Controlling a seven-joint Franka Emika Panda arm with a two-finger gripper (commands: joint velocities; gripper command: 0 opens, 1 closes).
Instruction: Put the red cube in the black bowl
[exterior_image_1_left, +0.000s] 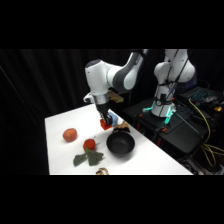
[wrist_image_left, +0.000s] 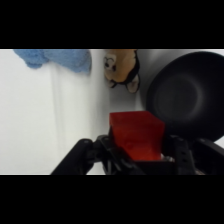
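Observation:
The red cube is held between the fingers of my gripper, which is shut on it and lifted off the table. In the side view the red cube hangs under the gripper, just up and left of the black bowl. The black bowl fills the wrist view's upper right, empty, with the cube beside its rim and not over its middle.
A round red-orange ball lies at the left, a red fruit with green leaves to the left of the bowl. A blue cloth and a small brown-and-black toy lie beyond the cube. The table's front edge is close.

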